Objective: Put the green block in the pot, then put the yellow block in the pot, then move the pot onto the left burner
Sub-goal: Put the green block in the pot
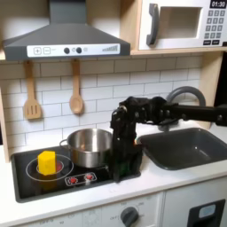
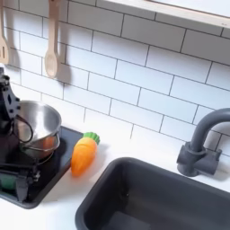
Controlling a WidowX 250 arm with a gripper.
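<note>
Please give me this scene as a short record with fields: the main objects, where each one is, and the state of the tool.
pot: on stove, right burner in the first exterior view
yellow block: on left burner in the first exterior view, outside pot
green block: at the gripper
carrot: lying on counter between stove and sink
tool: low, beside pot; open or shut cannot tell

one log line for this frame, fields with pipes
gripper: down at stove front, right of pot, state unclear | yellow block: on left burner | green block: at gripper | carrot: beside stove
</note>
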